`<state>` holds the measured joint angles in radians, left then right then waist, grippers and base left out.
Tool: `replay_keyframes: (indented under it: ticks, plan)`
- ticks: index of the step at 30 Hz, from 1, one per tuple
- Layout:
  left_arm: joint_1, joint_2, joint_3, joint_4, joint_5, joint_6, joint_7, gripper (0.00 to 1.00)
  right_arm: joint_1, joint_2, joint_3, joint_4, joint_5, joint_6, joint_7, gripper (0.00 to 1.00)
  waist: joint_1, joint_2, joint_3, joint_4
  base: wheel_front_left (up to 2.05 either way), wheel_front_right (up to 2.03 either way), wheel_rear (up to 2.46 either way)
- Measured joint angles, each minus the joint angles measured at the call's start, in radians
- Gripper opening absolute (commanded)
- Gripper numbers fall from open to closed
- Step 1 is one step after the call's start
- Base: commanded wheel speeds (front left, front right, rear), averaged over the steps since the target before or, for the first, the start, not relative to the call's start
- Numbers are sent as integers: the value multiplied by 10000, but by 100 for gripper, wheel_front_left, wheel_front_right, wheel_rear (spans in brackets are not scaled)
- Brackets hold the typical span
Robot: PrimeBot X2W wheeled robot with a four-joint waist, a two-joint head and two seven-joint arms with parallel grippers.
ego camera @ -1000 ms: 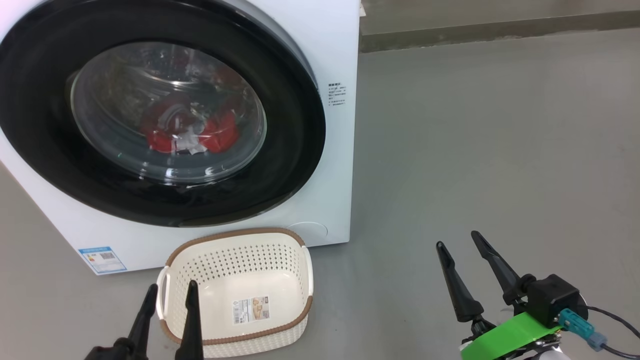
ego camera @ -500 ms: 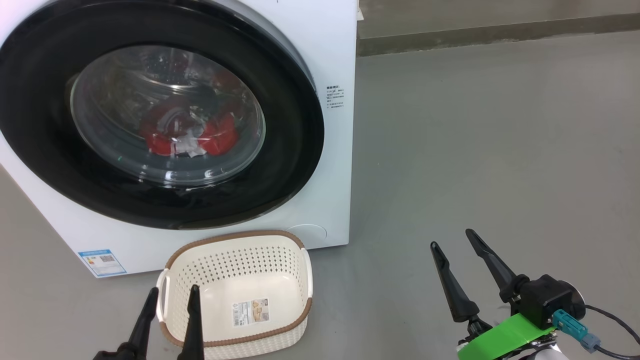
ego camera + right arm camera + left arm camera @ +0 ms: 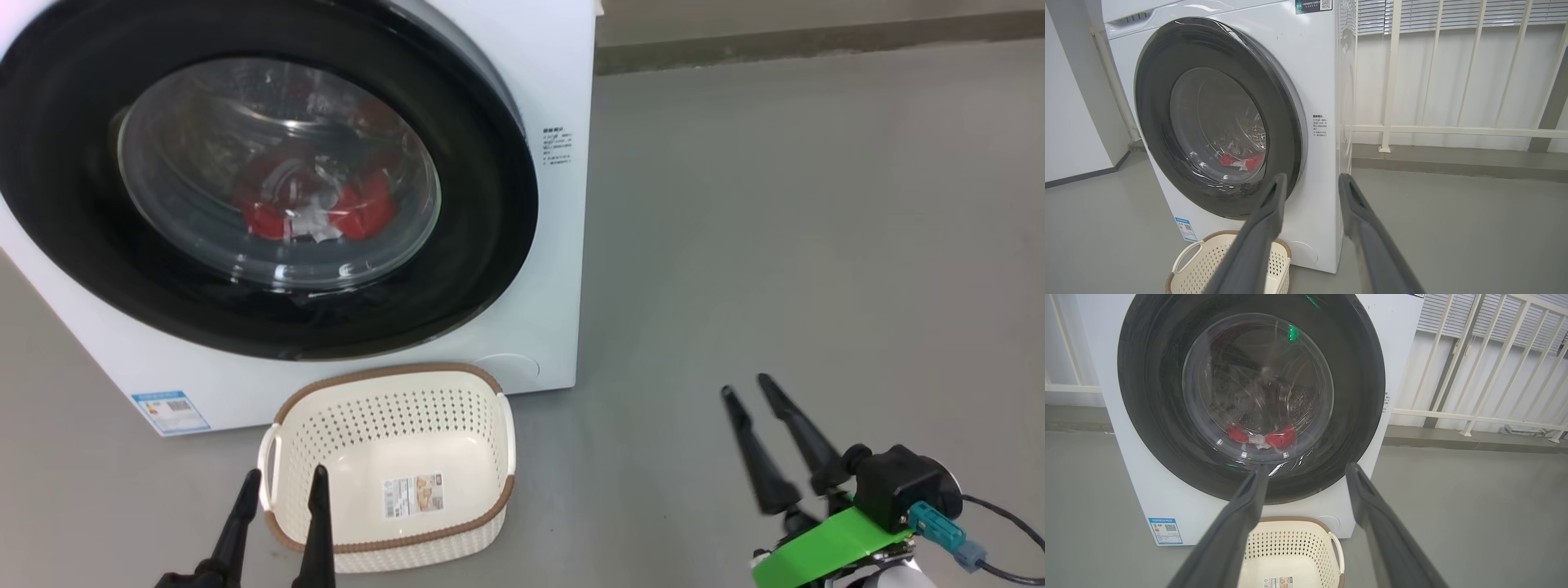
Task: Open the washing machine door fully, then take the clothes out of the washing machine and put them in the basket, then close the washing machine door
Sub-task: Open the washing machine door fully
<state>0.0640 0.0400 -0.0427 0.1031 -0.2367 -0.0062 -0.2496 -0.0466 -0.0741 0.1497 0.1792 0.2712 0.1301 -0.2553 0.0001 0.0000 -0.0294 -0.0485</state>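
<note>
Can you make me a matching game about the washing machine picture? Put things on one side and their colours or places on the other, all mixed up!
Things:
1. washing machine door
2. clothes
3. basket
4. blue label

Colours or places:
A. cream-white with a brown rim, on the floor
B. round, black rim, clear glass middle
C. red, inside, behind the glass
D. stuck low on the washing machine, on its white front

Pairs: 1-B, 2-C, 3-A, 4-D

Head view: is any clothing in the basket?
No, the basket holds just a paper label, and the red clothes sit behind the door glass.
</note>
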Motion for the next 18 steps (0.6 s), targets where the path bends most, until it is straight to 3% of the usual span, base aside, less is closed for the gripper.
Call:
replay_keyframes:
  ticks: [7, 18]
  plan:
    - [-16, 4, -148, -61, 86, 0, 0, 100, -645, 56, -144, 161, 830, 0, 0, 0, 0, 0, 339, 185, 0, 0, 0]
    - [-930, 12, -533, -268, 190, 0, -2, 100, -2745, -13, -1156, 702, 4347, 0, -2, 0, 0, 0, 1491, 558, 0, 0, 0]
